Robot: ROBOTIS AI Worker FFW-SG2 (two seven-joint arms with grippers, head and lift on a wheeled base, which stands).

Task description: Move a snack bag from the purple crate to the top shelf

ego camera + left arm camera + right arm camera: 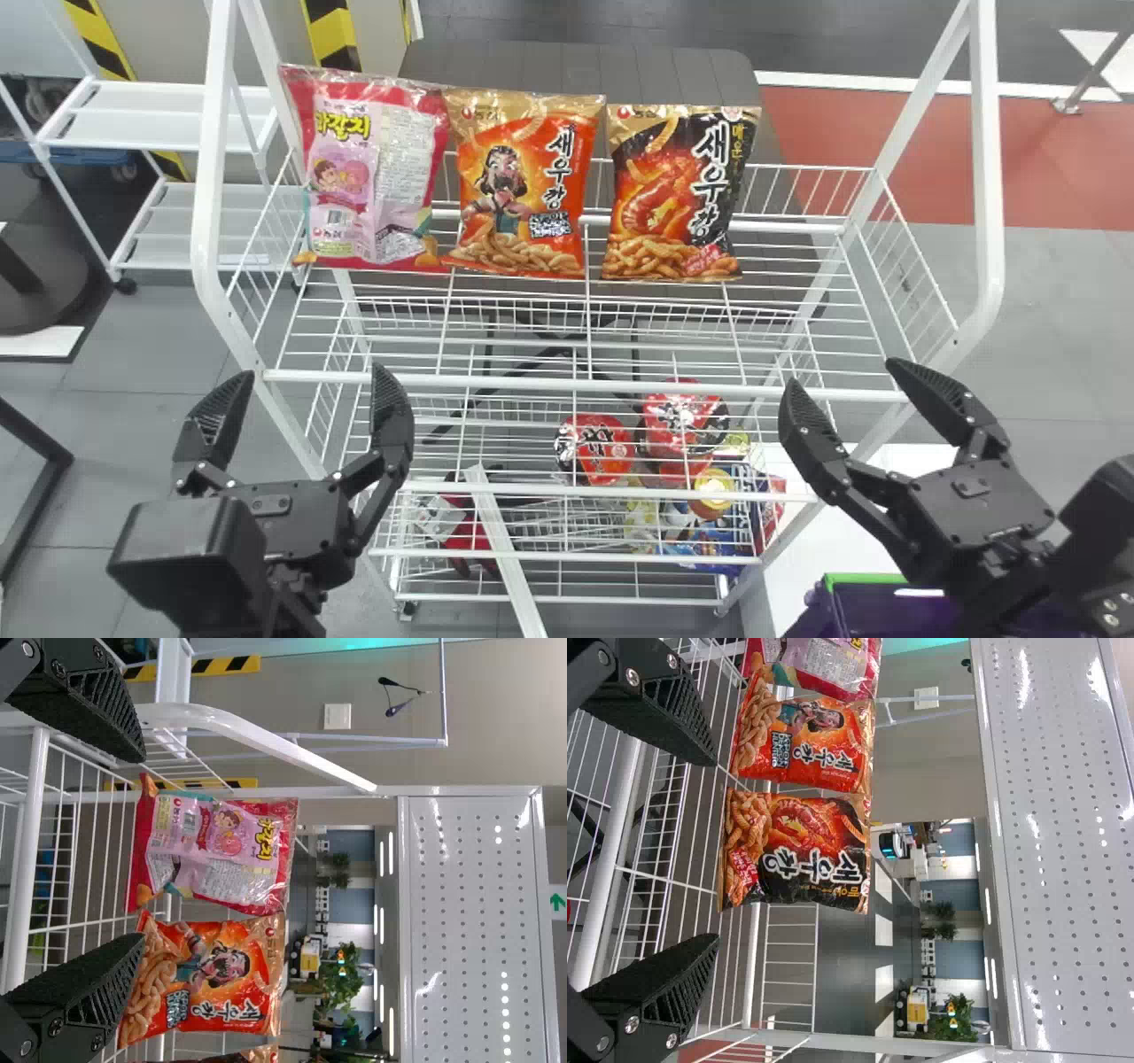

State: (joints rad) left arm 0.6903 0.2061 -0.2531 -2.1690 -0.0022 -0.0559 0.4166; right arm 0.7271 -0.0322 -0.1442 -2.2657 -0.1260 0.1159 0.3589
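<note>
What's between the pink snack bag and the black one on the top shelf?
An orange snack bag stands between the pink bag and the black bag, seen in the head view.

On white wire top shelf [514, 382], see upright row of puffed snack bags: pink-and-red bag [354, 186] at left, orange bag [532, 168] in middle, black-and-orange bag [678, 190] at right. Below, off to right, note purple crate [855, 579], green-rimmed, partly hidden.

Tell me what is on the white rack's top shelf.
On the top shelf stand a pink-and-red snack bag, an orange bag and a black-and-orange bag, side by side. Whatever lies directly behind them is covered.
</note>
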